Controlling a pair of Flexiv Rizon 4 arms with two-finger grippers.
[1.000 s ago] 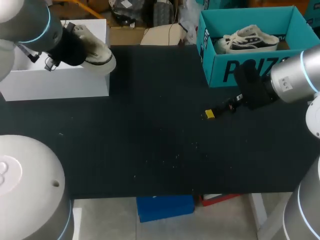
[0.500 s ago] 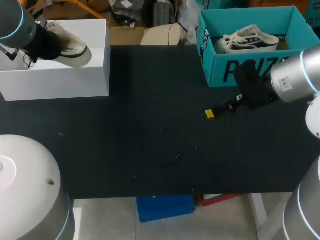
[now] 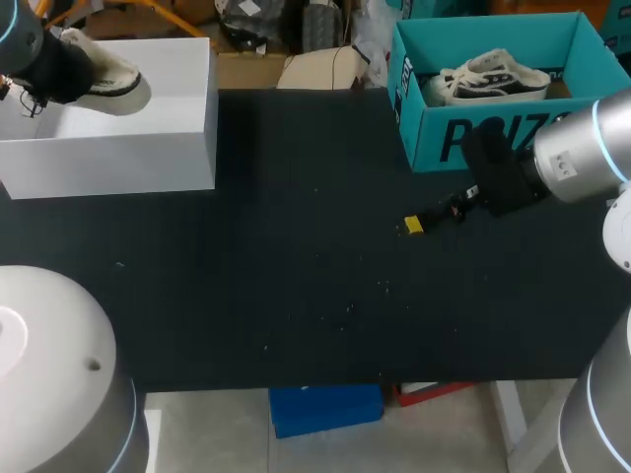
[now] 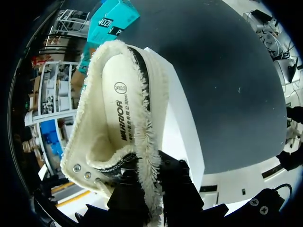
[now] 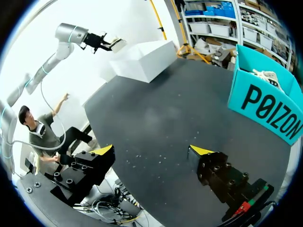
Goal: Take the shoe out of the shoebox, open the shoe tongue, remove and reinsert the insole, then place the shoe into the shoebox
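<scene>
Black table bears teal box holding a sneaker; left pincer pinches fleecy shoe above white shoebox; right pincer spread.

**Left wrist view.** The left gripper shows only its black fingers, clamped on the collar of the cream fleece-lined shoe. Its yellow tips are concealed by the fleece. The shoe screens most of the open white cardboard shoebox.

**Head view, ten o'clock.** The left arm's black wrist covers the shoe's toe and runs off the edge.

**Head view, one o'clock.** The right arm covers the three-o'clock front corner of the teal cardboard shoebox. The box wall hides the lower part of a black-and-white sneaker.
</scene>
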